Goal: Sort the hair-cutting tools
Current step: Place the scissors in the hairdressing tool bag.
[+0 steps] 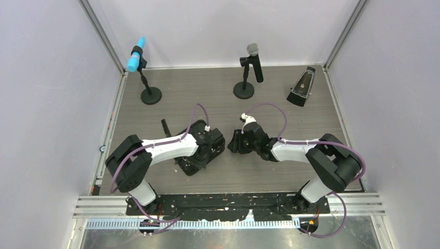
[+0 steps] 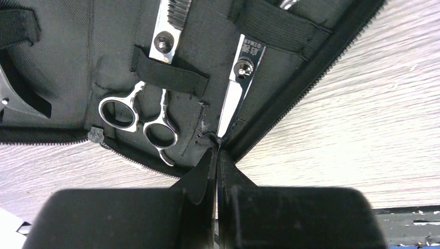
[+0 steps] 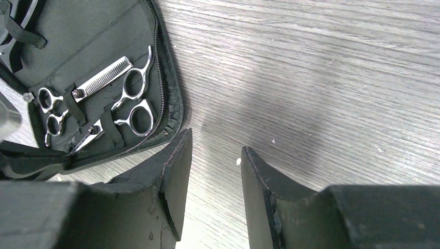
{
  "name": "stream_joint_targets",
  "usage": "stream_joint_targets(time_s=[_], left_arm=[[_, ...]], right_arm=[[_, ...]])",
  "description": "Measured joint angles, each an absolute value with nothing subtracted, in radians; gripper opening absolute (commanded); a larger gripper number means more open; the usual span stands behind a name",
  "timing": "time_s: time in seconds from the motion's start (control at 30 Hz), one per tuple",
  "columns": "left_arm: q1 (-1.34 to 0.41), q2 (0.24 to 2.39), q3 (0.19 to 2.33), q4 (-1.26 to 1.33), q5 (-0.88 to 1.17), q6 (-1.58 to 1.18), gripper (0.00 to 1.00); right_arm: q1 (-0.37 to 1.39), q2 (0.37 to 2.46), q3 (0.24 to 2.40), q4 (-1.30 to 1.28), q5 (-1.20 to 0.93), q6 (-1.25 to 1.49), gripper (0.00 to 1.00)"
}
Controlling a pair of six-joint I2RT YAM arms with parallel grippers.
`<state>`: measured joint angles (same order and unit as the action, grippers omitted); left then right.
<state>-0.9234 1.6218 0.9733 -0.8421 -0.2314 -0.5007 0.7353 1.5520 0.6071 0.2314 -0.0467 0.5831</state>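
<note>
Two silver scissors, both in the open black case left of centre on the counter, lying head to tail under elastic straps; thinning scissors with toothed blade, finger rings toward the case's near rim; plain scissors just beside, tip toward that same rim; comb and hair clips not made out for certain; a thin dark strip at the case's far-left corner in the overhead view may be one, too small to tell; count: scissors two, comb and clips none sure. Left pincer closed, fingers pressed together at the near rim just below the plain scissors' tip; whether it pinches the rim or nothing, cannot tell. Right pincer apart and empty, over bare counter just right of the case. Handling, judged: scissors stiff, light, slick steel, lying flat, tips sharp; straps will drag; best hold likely across the shanks between rings and pivot, then slid out lengthwise, not lifted straight up; case soft and light, apt to shift, so it wants pinning. Two microphones at the far edge, well apart.
</note>
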Motion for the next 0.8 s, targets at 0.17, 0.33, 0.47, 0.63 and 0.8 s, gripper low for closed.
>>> stream_joint_targets(time_s=[0.17,0.33,0.47,0.63,0.8], left_arm=[[-0.903,1.583,0.948,-0.84,-0.213,-0.488,0.0],[-0.903,1.582,0.948,-0.823,-0.186,-0.49,0.0],[-0.903,1.582,0.948,-0.805,-0.157,-0.499,0.0],[-0.903,1.582,0.948,-0.786,-0.128,-0.53,0.0],[-0.904,1.584,0.95,-0.763,-0.094,-0.583,0.0]], right_arm=[[0.735,1.553,0.607,0.233,-0.047,0.583,0.42],[0.733,1.552,0.599,0.245,-0.08,0.578,0.39],[0.749,1.523,0.563,0.27,-0.137,0.571,0.29],[0.8,1.51,0.542,0.339,-0.227,0.588,0.21],[0.835,1.51,0.532,0.458,-0.291,0.663,0.2]])
